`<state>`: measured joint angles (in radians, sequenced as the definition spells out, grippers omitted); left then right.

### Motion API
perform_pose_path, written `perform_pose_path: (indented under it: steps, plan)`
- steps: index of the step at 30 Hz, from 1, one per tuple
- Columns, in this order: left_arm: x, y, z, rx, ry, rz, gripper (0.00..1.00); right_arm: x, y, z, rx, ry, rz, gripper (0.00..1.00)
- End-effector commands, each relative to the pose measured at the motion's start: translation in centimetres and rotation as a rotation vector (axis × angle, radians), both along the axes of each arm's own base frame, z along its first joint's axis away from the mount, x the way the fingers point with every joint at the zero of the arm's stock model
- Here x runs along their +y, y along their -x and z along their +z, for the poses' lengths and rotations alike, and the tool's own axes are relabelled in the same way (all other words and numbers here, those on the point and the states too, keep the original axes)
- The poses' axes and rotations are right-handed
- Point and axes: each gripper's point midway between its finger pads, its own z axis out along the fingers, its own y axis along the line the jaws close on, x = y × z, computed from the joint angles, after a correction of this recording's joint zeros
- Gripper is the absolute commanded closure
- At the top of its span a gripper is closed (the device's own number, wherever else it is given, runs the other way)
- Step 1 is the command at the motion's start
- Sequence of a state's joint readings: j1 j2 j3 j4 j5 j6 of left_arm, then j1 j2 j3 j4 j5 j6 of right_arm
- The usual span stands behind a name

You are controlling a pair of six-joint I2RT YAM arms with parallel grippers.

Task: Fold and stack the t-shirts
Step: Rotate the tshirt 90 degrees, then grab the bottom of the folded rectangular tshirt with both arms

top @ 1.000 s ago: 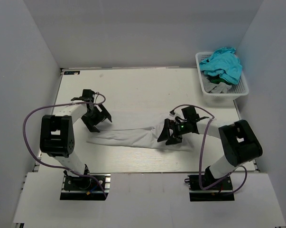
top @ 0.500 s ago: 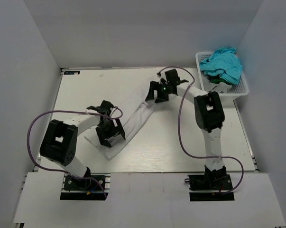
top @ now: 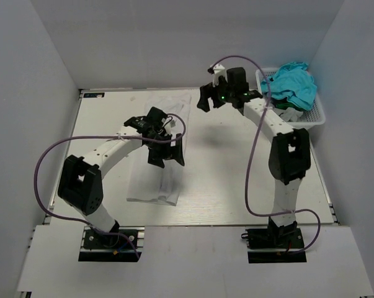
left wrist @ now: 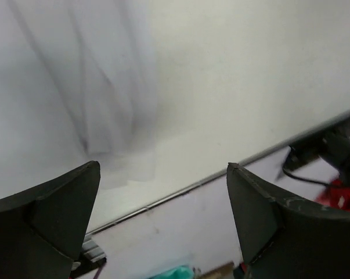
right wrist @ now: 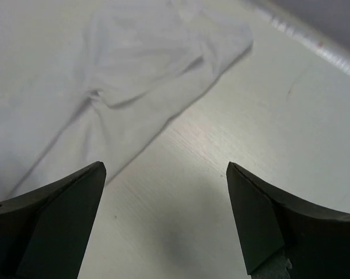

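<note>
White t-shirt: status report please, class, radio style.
Left gripper open, empty. Right gripper open, empty. White t-shirt lies in long strip on table. Turquoise t-shirts in basket, out of the way.

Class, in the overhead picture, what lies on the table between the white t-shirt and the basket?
Nothing: the table is bare there in the top view, from white t-shirt to basket. Only the right gripper hangs above that stretch.

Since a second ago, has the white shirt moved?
Yes. The white shirt swung from lying across the table to running near-to-far, farther left of the basket.
</note>
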<state>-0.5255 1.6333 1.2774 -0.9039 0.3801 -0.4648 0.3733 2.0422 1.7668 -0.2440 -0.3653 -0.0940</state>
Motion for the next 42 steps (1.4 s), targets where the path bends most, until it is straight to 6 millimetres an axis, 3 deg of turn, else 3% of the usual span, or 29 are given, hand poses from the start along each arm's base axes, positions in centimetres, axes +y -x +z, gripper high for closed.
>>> perform_pose_path:
  steps: [1, 4, 5, 6, 7, 8, 9, 10, 11, 12, 13, 14, 16, 17, 19, 20, 22, 23, 24, 25, 26, 27, 28, 30, 31, 33, 37, 42]
  plan:
    - [4.0, -1.2, -0.2, -0.059, -0.227, 0.085, 0.00, 0.1, 0.0, 6.1, -0.149, -0.082, -0.014, 0.10]
    - [6.4, -1.5, -1.2, -0.058, -0.335, 0.176, 0.00, -0.7, 2.2, 5.2, -0.045, -0.062, -0.031, 0.10]
    - [7.7, -1.4, -1.5, -0.046, -0.385, 0.242, 0.00, -0.8, 3.2, 6.4, -0.037, -0.082, -0.042, 0.10]
    - [8.6, -1.3, -1.1, -0.055, -0.423, 0.294, 0.00, -1.2, 4.1, 5.5, 0.018, -0.079, -0.063, 0.10]
    - [11.0, -1.7, -0.9, -0.097, -0.537, 0.379, 0.00, -1.2, 5.2, 4.4, 0.067, -0.075, -0.065, 0.10]
    - [12.5, -0.4, -0.6, -0.057, -0.607, 0.495, 0.00, -0.5, 6.7, 4.4, 0.119, -0.109, -0.024, 0.10]
    - [14.0, 0.5, -0.8, -0.042, -0.665, 0.556, 0.00, -0.9, 9.2, 2.7, 0.208, -0.116, -0.039, 0.10]
    - [15.6, 0.9, -0.2, -0.056, -0.702, 0.623, 0.00, 0.1, 11.1, 1.9, 0.263, -0.128, -0.026, 0.10]
    - [16.3, 1.6, -0.2, -0.034, -0.715, 0.686, 0.00, 0.4, 12.8, 2.2, 0.275, -0.148, -0.004, 0.10]
    - [17.3, 2.3, -0.8, -0.006, -0.728, 0.729, 0.00, 0.9, 15.3, 0.9, 0.305, -0.137, 0.009, 0.10]
    - [17.4, 2.8, -0.6, 0.000, -0.689, 0.761, 0.00, 1.3, 17.8, -0.5, 0.358, -0.115, 0.005, 0.10]
    - [17.6, 3.1, -1.7, 0.008, -0.666, 0.776, 0.00, 2.1, 19.7, -1.3, 0.388, -0.083, 0.031, 0.10]
    - [17.6, 3.4, -2.6, 0.038, -0.590, 0.828, 0.00, 2.0, 22.5, -2.7, 0.408, -0.012, 0.056, 0.10]
    - [18.2, 4.2, -3.3, 0.046, -0.593, 0.840, 0.00, 3.2, 25.3, -3.8, 0.430, 0.037, 0.120, 0.10]
    - [19.4, 5.1, -4.0, 0.074, -0.605, 0.882, 0.00, 3.5, 27.3, -5.0, 0.408, 0.096, 0.181, 0.10]
    - [19.9, 6.1, -4.8, 0.095, -0.621, 0.890, 0.00, 5.3, 29.6, -5.3, 0.394, 0.117, 0.264, 0.10]
    - [19.9, 6.5, -5.2, 0.095, -0.560, 0.913, 0.00, 5.9, 30.0, -6.6, 0.332, 0.208, 0.326, 0.10]
    - [19.8, 7.4, -6.4, 0.121, -0.543, 0.915, 0.00, 7.5, 32.8, -7.1, 0.288, 0.257, 0.434, 0.10]
    - [18.7, 6.8, -6.8, 0.114, -0.470, 0.902, 0.00, 7.7, 32.6, -7.8, 0.219, 0.320, 0.456, 0.10]
    - [18.5, 6.8, -7.1, 0.113, -0.432, 0.914, 0.00, 8.4, 33.3, -8.4, 0.146, 0.362, 0.487, 0.10]
    - [18.6, 7.4, -8.2, 0.138, -0.425, 0.909, 0.00, 8.6, 32.7, -9.2, 0.040, 0.412, 0.518, 0.10]
    - [17.8, 6.7, -8.3, 0.116, -0.369, 0.897, 0.00, 9.7, 34.1, -10.0, -0.012, 0.417, 0.567, 0.10]
    - [17.7, 6.5, -8.5, 0.121, -0.344, 0.906, 0.00, 9.4, 33.5, -11.1, -0.057, 0.471, 0.576, 0.10]
    - [16.5, 5.7, -8.5, 0.118, -0.262, 0.887, 0.00, 10.4, 34.1, -11.3, -0.088, 0.475, 0.598, 0.10]
    - [16.2, 6.2, -9.1, 0.132, -0.242, 0.878, 0.00, 10.6, 34.5, -12.2, -0.078, 0.489, 0.622, 0.10]
    - [15.7, 6.2, -9.4, 0.143, -0.189, 0.884, 0.03, 12.2, 35.3, -11.9, -0.118, 0.473, 0.647, 0.10]
    - [15.6, 6.6, -10.1, 0.157, -0.163, 0.873, 0.16, 12.8, 35.2, -13.1, -0.194, 0.528, 0.621, 0.10]
    - [15.8, 6.7, -10.2, 0.157, -0.163, 0.882, 0.36, 12.7, 35.5, -14.5, -0.193, 0.558, 0.630, 0.25]
